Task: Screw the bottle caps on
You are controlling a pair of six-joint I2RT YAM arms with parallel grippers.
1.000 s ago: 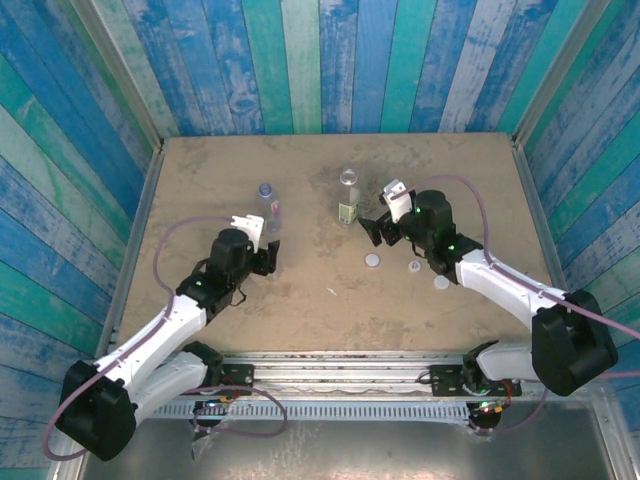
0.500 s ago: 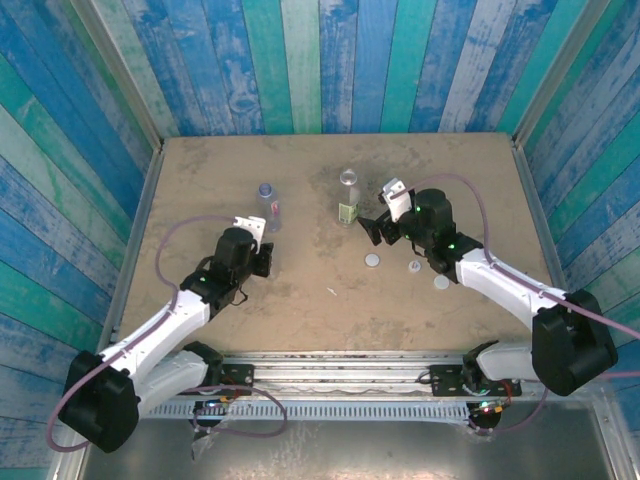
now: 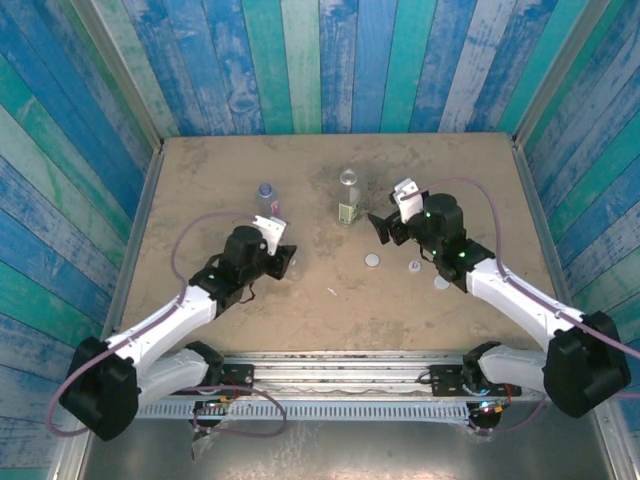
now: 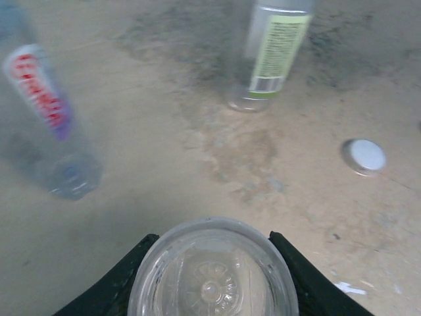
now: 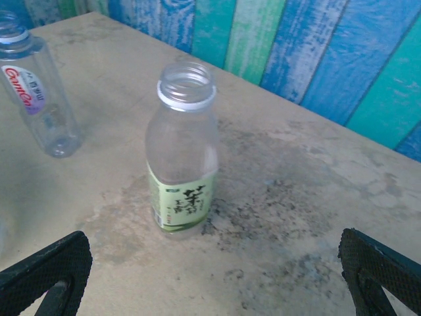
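My left claw (image 4: 210,263) is pressed shut on the plain bottle (image 4: 212,276). Its black fingers (image 4: 118,289) hug both sides of the clear round body, which I see end-on low in the left wrist view. From above, this claw (image 3: 283,262) sits over the desk (image 3: 200,180), left of centre and nearer the arm bases than the other two bottles.

Past it the purple bottle (image 4: 46,118) stands to the left and the green bottle (image 4: 270,59) to the right, well apart from each other and from the claw. In the top view they are at (image 3: 266,200) and (image 3: 347,200), both upright.

My right claw (image 5: 210,276) is spread wide and pinches nothing; its two fingertips (image 5: 46,270) frame the bottom corners of its wrist view. The green bottle (image 5: 184,164) stands ahead between them, apart from both, its mouth uncapped with a white ring at the neck. The purple bottle (image 5: 29,99) stands further left. From above, this claw (image 3: 382,228) is just right of the green bottle.

The caps lie loose on the desk on the near side of the right claw: first cap (image 3: 372,259), white; small cap (image 3: 414,267); third cap (image 3: 441,282), white. None sits on a bottle. The left wrist view catches the first cap (image 4: 364,156) right of the green bottle.
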